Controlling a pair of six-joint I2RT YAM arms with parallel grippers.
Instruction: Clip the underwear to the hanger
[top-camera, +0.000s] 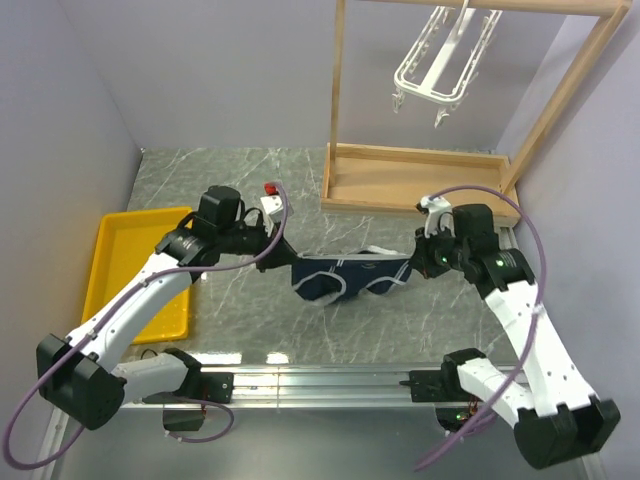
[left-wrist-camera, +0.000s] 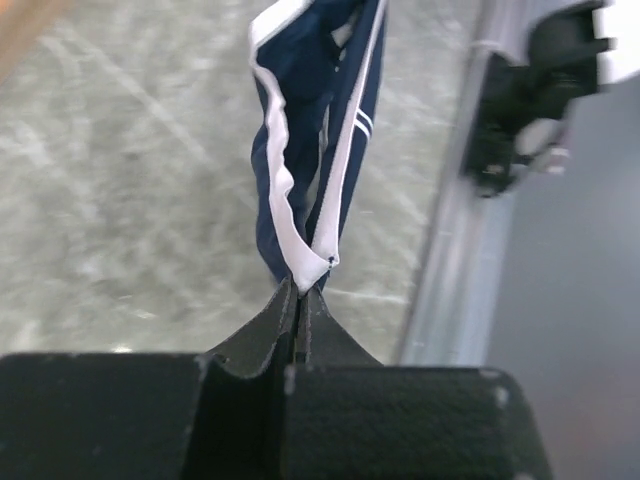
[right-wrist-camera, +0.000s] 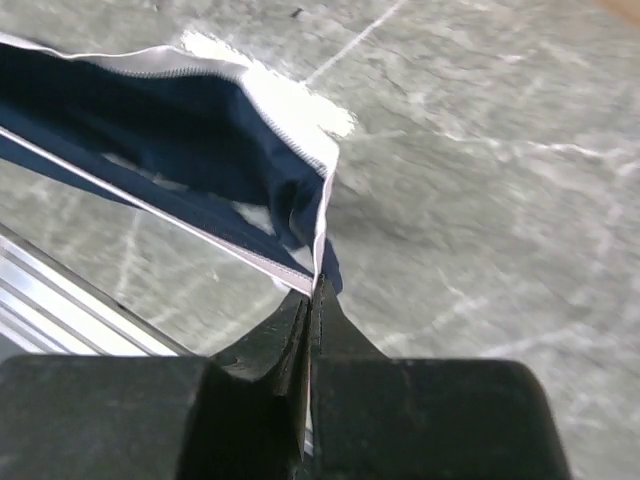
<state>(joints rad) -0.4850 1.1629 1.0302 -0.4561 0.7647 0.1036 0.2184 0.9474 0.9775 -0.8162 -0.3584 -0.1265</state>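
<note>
The navy underwear (top-camera: 350, 276) with white trim hangs stretched between my two grippers above the marble table. My left gripper (top-camera: 287, 258) is shut on its left waistband corner; in the left wrist view the gripper (left-wrist-camera: 300, 292) pinches the white trim of the underwear (left-wrist-camera: 300, 150). My right gripper (top-camera: 414, 262) is shut on the right corner; in the right wrist view the gripper (right-wrist-camera: 313, 292) clamps the trim of the underwear (right-wrist-camera: 180, 150). The white hanger (top-camera: 445, 65) with dangling clips hangs from the wooden rack's top bar at the back right, well above and behind the underwear.
The wooden rack (top-camera: 420, 180) has a tray base at the back and two uprights. A yellow tray (top-camera: 125, 270) lies at the left, partly under my left arm. An aluminium rail (top-camera: 320, 385) runs along the near edge. Grey walls close in both sides.
</note>
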